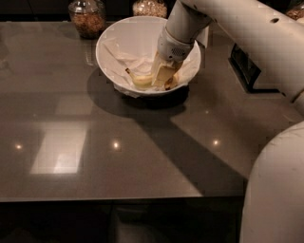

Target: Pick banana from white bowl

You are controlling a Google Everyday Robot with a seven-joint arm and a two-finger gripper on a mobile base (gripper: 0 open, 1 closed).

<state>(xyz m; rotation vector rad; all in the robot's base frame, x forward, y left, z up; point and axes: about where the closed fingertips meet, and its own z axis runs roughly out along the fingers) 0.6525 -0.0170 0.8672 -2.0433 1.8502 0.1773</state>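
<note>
The white bowl (114, 35) stands at the back middle of the grey table. A yellow banana (140, 79) lies in the bottom of it on crumpled white paper. My gripper (164, 78) reaches down into the bowl from the right, and its tip is at the banana's right end. The white arm hides the right part of the bowl's inside.
Two glass jars of grain stand behind the bowl, one at the back left (87, 16) and one behind it (149, 7). A dark object (247, 71) sits at the table's right edge. My white base fills the lower right corner.
</note>
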